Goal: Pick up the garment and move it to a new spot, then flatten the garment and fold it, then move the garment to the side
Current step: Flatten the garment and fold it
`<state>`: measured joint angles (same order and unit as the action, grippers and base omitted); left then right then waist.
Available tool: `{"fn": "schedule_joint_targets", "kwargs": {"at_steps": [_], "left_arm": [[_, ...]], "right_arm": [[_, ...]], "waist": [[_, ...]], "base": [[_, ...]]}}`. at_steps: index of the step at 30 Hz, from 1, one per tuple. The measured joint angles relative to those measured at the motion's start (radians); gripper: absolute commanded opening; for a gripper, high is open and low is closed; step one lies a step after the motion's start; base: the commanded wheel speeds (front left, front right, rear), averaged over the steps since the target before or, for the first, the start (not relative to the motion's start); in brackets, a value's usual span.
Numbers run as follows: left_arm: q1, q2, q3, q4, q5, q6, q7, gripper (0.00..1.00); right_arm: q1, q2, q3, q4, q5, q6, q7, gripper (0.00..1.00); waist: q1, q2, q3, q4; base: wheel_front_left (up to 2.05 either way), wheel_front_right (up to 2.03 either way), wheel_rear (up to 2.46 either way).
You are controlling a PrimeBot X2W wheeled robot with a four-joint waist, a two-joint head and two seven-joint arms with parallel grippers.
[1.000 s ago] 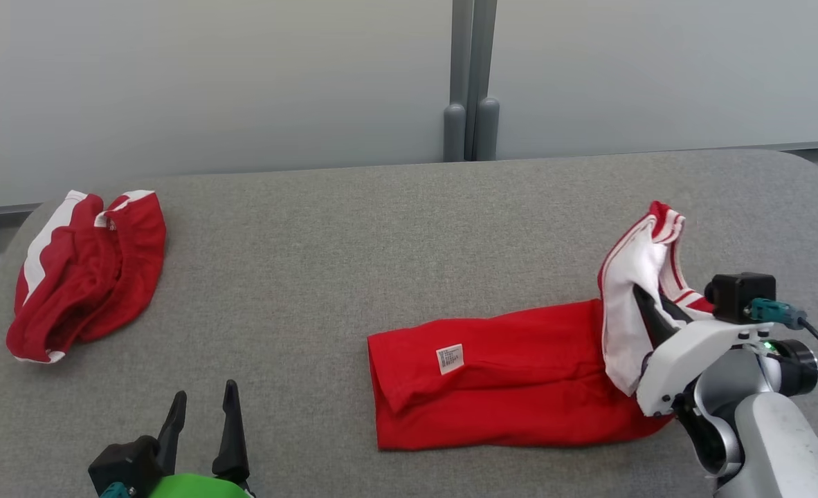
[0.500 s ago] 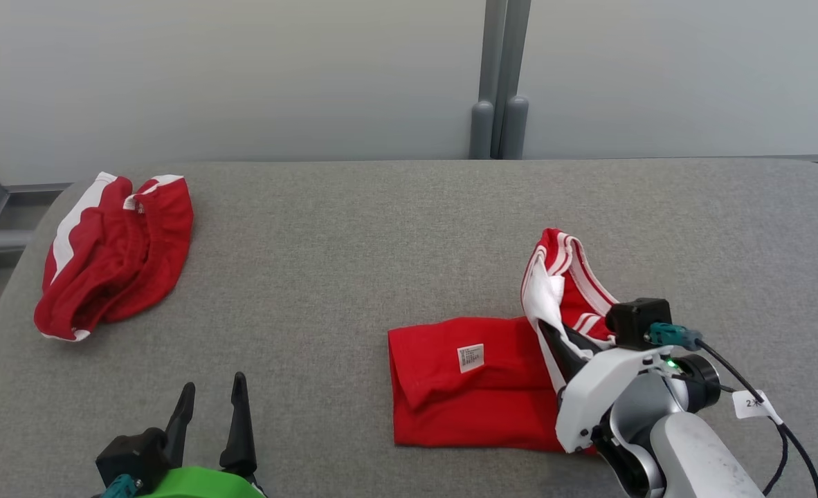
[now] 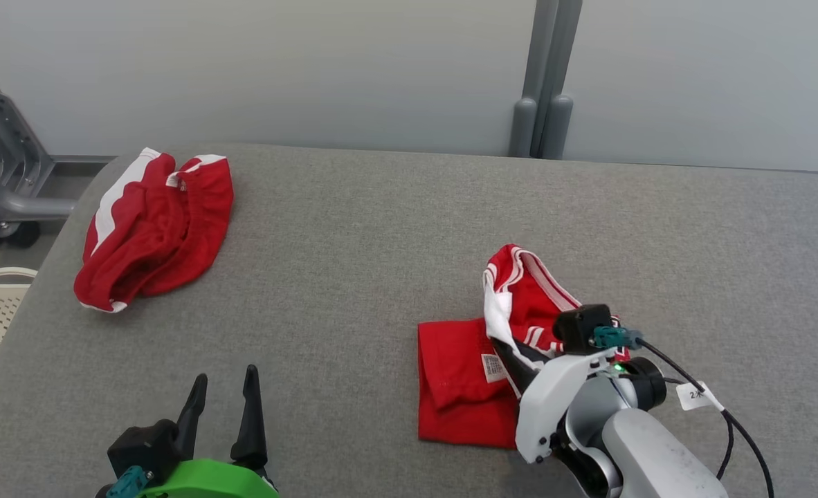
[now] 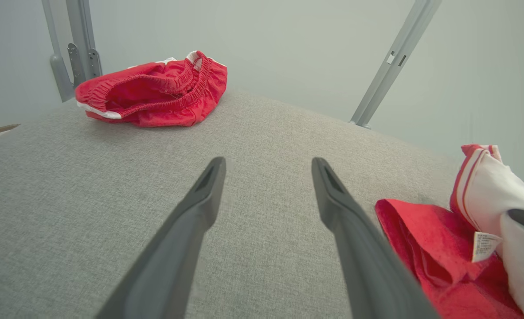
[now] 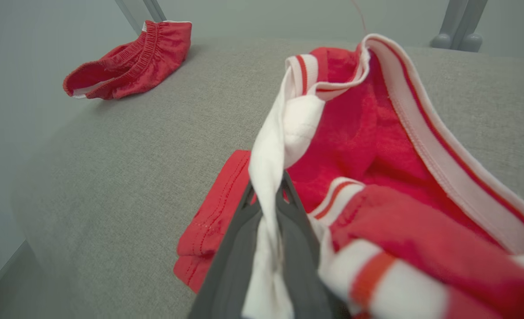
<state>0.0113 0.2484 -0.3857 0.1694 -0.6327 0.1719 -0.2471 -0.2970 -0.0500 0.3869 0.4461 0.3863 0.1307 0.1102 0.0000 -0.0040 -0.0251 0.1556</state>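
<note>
The right gripper [image 5: 268,206] pinches the garment [image 3: 454,394] by its white edge, the red length lying to that gripper's left, toward the splayed, empty left gripper [image 3: 222,387].

Straight ahead of the spread jaws of the left gripper [image 4: 268,161] lies bare grey table [image 4: 266,128], free as far as the crumpled red shorts [image 4: 155,91] up-left; the garment [image 4: 421,230] lies well off to their right

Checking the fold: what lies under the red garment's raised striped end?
The red cloth garment's flat lower layer with its white label, on the grey fabric table. The right hand hides the rest.
</note>
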Motion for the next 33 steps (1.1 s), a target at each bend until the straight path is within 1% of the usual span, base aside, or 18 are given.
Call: {"fn": "schedule_joint_targets", "kwargs": {"at_steps": [6, 7, 8, 9, 15, 23, 28, 33], "left_arm": [[0.0, 0.0, -0.002, 0.001, 0.0, 0.001, 0.0, 1.0], [0.0, 0.0, -0.002, 0.001, 0.0, 0.003, 0.0, 1.0], [0.0, 0.0, -0.002, 0.0, 0.0, 0.004, 0.0, 1.0], [0.0, 0.0, -0.002, -0.001, 0.0, 0.004, 0.0, 1.0], [0.001, 0.001, -0.007, -0.002, 0.0, 0.006, 0.001, 1.0], [0.004, 0.001, -0.015, -0.006, 0.0, 0.012, 0.006, 1.0], [0.01, 0.003, -0.019, -0.008, 0.0, 0.013, 0.008, 1.0], [0.016, 0.008, -0.021, -0.017, -0.002, 0.018, 0.008, 1.0]], "right_arm": [[-0.018, 0.0, 0.071, 0.08, 0.026, 0.0, -0.026, 0.0], [-0.02, 0.0, 0.082, 0.088, 0.029, 0.0, -0.033, 0.26], [-0.024, 0.0, 0.092, 0.095, 0.035, 0.0, -0.035, 0.5], [-0.029, 0.0, 0.103, 0.099, 0.042, 0.0, -0.043, 1.0], [-0.045, 0.0, 0.159, 0.092, 0.072, 0.0, -0.078, 1.0], [-0.05, 0.001, 0.212, -0.001, 0.105, 0.0, -0.113, 1.0], [-0.039, 0.001, 0.199, -0.062, 0.098, 0.0, -0.131, 1.0], [-0.022, 0.002, 0.14, -0.119, 0.076, 0.0, -0.151, 1.0]], "waist": [[0.0, 0.0, 0.0, 0.019], [0.0, 0.0, -0.001, 0.019], [0.0, 0.0, -0.001, 0.019], [0.0, 0.0, -0.002, 0.018], [0.0, 0.0, -0.007, 0.007], [0.0, 0.0, -0.019, -0.008], [0.0, 0.0, -0.027, -0.015], [0.0, 0.0, -0.034, -0.022]], "base": [[0.0, 0.0, 0.0], [0.0, 0.0, 0.0], [0.0, 0.0, 0.0], [0.0, 0.0, 0.0], [0.0, 0.0, 0.0], [0.0, 0.0, 0.0], [0.0, 0.0, 0.0], [0.0, 0.0, 0.0]]}}
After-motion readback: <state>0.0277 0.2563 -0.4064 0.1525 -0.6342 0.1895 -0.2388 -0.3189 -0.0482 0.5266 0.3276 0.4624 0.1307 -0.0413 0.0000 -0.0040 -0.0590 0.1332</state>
